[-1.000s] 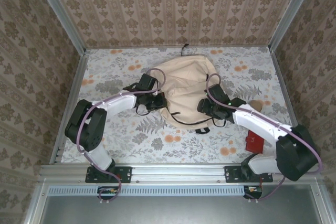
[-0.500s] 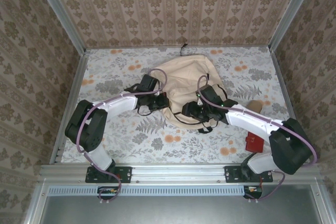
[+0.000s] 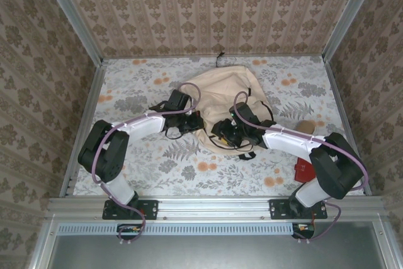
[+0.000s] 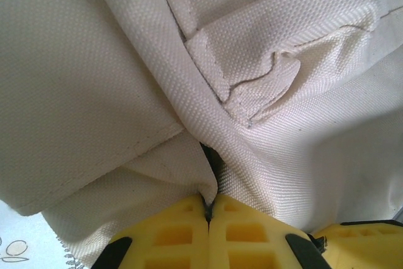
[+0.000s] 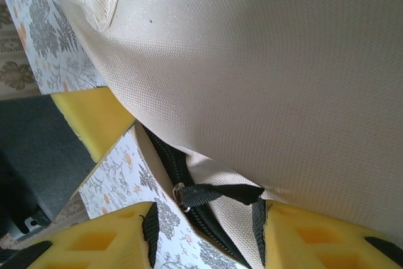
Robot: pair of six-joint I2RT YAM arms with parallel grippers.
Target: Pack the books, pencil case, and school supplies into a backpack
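Note:
The beige backpack [image 3: 223, 96] lies in the middle of the table, its dark zipper line along the near edge. My left gripper [image 3: 195, 121] is at its left side, shut on a fold of the beige fabric [image 4: 208, 187] that is pinched between the yellow fingertips [image 4: 182, 231]. My right gripper [image 3: 221, 134] is at the near edge of the bag. Its jaws stand apart on either side of the black zipper pull strap [image 5: 217, 194], and the left pad [image 5: 149, 234] is clear of the strap. The books are out of view.
A small flat red square thing [image 3: 305, 169] lies on the floral cloth at the near right, beside my right arm. A small tan object [image 3: 306, 126] sits right of the backpack. Patterned walls and metal rails enclose the table.
My right gripper has moved left along the backpack's near edge to the zipper, and its jaws have narrowed. The left gripper has kept its hold and its place.

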